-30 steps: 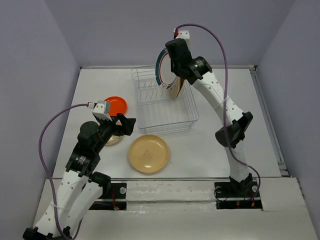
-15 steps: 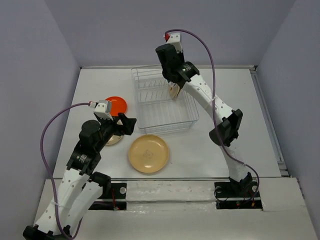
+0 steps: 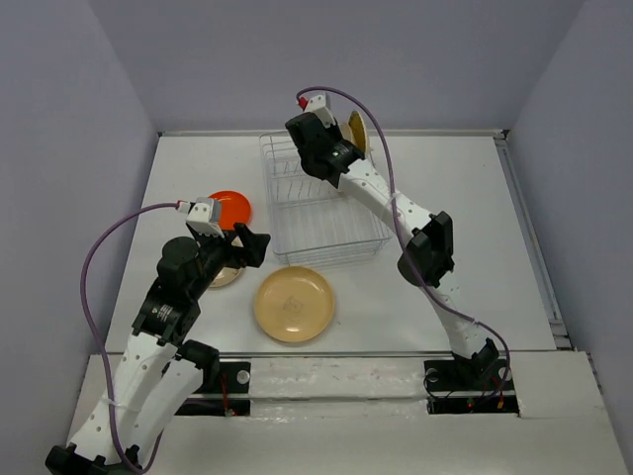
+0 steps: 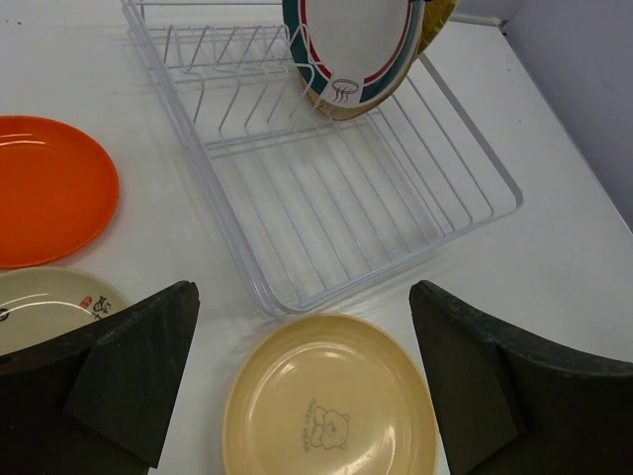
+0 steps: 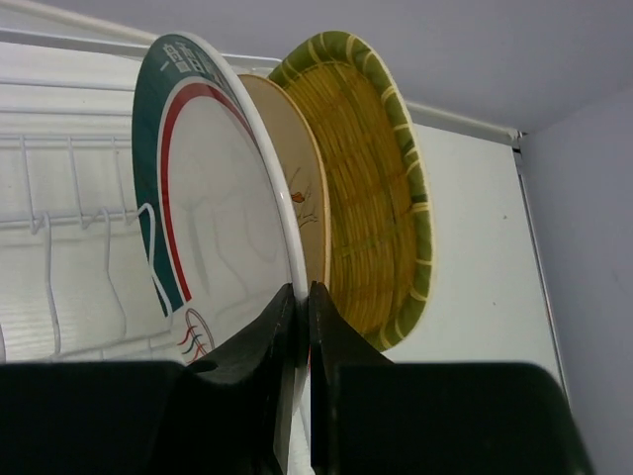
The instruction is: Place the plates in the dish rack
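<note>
Three plates stand on edge at the far end of the dish rack (image 3: 326, 213): the white teal-rimmed plate (image 5: 213, 208) in front, then the cream floral plate (image 5: 297, 158) and the ribbed yellow-green plate (image 5: 371, 188). Flat on the worktop (image 3: 445, 198) lie the tan-yellow plate (image 4: 331, 411), orange plate (image 4: 49, 188) and small beige plate (image 4: 45, 302). The right gripper (image 5: 302, 297) pinches the white plate's rim. The left gripper (image 4: 302, 317) gapes empty; the tan-yellow plate lies just ahead, centred between its fingers, likely the next pick.
</note>
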Available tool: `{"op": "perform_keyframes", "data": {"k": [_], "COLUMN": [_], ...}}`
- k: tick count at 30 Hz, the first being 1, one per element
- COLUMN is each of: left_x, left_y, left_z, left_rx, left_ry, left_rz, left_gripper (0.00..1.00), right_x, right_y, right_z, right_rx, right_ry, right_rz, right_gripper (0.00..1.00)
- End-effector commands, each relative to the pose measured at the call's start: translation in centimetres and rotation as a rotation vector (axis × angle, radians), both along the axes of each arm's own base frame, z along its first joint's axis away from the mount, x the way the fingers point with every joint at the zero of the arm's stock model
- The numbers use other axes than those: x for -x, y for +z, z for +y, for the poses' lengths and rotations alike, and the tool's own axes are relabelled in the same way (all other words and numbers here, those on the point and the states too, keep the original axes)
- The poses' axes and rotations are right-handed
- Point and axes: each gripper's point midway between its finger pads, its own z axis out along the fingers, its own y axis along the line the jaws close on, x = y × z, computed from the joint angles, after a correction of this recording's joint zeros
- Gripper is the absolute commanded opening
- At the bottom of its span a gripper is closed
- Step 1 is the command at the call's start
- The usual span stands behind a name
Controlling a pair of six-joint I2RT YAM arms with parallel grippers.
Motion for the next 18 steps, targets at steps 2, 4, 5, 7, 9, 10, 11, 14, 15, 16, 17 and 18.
{"op": "perform_keyframes", "data": {"k": [2, 4, 5, 7, 9, 10, 11, 14, 15, 16, 17, 18], "left_x": [-0.3, -0.3, -0.3, -0.4, -0.5, -0.5, -0.6, -0.8, -0.8, -0.9, -1.0, -1.1], "left_y": [2.3, 2.2, 2.2, 2.1, 1.9, 1.8, 1.7, 1.1, 0.9, 0.8, 0.6, 0.4], "left_z": [-0.1, -0.3, -0.3, -0.4, -0.4, -0.5, -0.5, -0.8, -0.8, -0.9, -0.9, -1.0], "left_rx": [0.011, 0.010, 0.012, 0.009, 0.007, 0.004, 0.004, -0.001, -0.003, -0.004, -0.006, -0.008], "left_ry": [-0.011, -0.017, -0.016, -0.020, -0.023, -0.023, -0.023, -0.033, -0.036, -0.038, -0.038, -0.040], "left_rz": [-0.060, -0.057, -0.056, -0.051, -0.044, -0.042, -0.037, -0.016, -0.010, -0.004, 0.002, 0.009], "left_gripper": [0.99, 0.99, 0.99, 0.99, 0.99, 0.99, 0.99, 0.99, 0.99, 0.99, 0.99, 0.99], "right_x": [0.2, 0.4, 0.5, 0.7, 0.9, 1.1, 1.2, 2.3, 2.8, 3.3, 4.3, 5.7], "right_y": [-0.7, -1.6, -2.2, -3.0, -3.2, -2.3, -1.9, 1.2, 2.0, 2.9, 2.2, 4.9], "right_z": [1.7, 2.2, 2.8, 2.9, 2.7, 2.6, 2.5, 3.1, 3.4, 3.7, 4.5, 4.2], "right_rx": [-0.071, -0.103, -0.138, -0.148, -0.150, -0.164, -0.174, -0.275, -0.310, -0.348, -0.381, -0.455], "right_ry": [0.010, 0.031, 0.051, 0.058, 0.049, 0.050, 0.054, 0.118, 0.148, 0.178, 0.237, 0.270], "right_rz": [-0.034, -0.012, 0.005, 0.025, 0.028, 0.017, 0.013, 0.001, 0.006, 0.010, 0.063, 0.041], "right_gripper": [0.07, 0.07, 0.07, 0.10, 0.25, 0.33, 0.50, 0.71, 0.74, 0.76, 0.79, 0.80]}}
